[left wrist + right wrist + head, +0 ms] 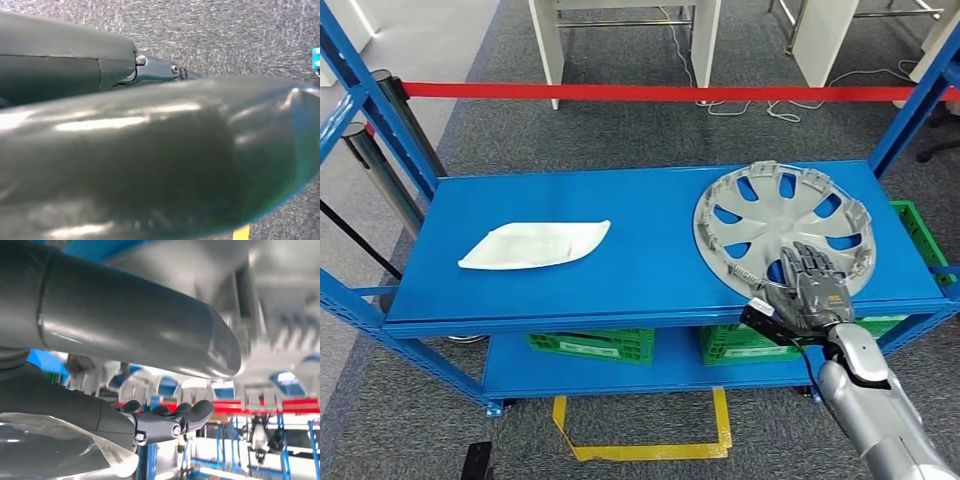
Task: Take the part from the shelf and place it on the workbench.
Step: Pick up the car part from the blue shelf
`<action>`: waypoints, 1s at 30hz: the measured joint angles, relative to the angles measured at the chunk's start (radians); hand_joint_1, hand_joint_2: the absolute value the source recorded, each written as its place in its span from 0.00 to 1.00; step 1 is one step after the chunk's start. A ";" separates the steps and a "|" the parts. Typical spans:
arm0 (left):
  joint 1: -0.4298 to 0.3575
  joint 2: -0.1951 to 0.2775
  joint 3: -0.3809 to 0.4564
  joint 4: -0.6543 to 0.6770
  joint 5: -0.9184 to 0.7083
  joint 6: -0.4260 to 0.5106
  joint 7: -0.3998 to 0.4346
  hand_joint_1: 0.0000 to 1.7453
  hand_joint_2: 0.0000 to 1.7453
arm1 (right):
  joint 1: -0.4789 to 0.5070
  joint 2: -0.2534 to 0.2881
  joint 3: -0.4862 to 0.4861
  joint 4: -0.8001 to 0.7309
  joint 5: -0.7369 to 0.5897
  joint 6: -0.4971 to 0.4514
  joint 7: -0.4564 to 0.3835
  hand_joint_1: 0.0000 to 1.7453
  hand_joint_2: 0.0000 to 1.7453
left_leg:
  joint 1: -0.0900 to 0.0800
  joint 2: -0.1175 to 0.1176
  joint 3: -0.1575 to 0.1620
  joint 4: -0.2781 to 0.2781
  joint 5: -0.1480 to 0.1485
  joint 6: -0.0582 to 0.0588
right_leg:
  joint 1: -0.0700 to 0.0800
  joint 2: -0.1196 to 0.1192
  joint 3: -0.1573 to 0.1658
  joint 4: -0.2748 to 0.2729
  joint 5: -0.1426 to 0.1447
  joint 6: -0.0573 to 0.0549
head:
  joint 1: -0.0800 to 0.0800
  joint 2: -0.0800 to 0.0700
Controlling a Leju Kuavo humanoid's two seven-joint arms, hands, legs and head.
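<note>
A: Where is the part seen?
B: A grey wheel cover [783,230] is laid flat on the right end of the blue shelf's top deck [652,250], reaching close to the deck's near and far edges. Through its openings the blue deck is seen. In the right wrist view its grey ribbed rim [264,340] is seen from close by, blurred.

A: And the right hand?
B: The right hand [810,285] is laid over the near edge of the wheel cover, with its dark fingers [803,262] stretched flat across the cover's face, towards the far side. In the right wrist view the thick thumb [143,325] and the darker fingers [177,420] are seen apart, with the cover's rim beyond them. Whether the rim is actually clamped between them cannot be told.

A: What is seen of the left hand?
B: In the left wrist view the left hand [151,160] is shown as a large grey blur over grey carpet [226,35], with one darker finger [158,70] beside it. Whether it is spread or curled cannot be told.

A: What else is found on the shelf?
B: A white flat piece [535,245] is laid on the left half of the top deck, well apart from the wheel cover. Green crates [595,345] are stored on the lower deck. A red tape barrier [660,92] is stretched across beyond the shelf, and yellow tape [652,445] is marked on the floor at the near side.
</note>
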 joint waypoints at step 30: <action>-0.003 0.008 0.001 0.000 -0.020 -0.012 0.004 0.00 0.00 | -0.005 -0.048 -0.063 -0.014 -0.039 0.088 -0.075 0.00 1.00 | -0.007 0.001 -0.046 0.088 -0.041 0.003 | 0.001 0.002 -0.017 0.007 0.006 0.000 | 0.004 0.000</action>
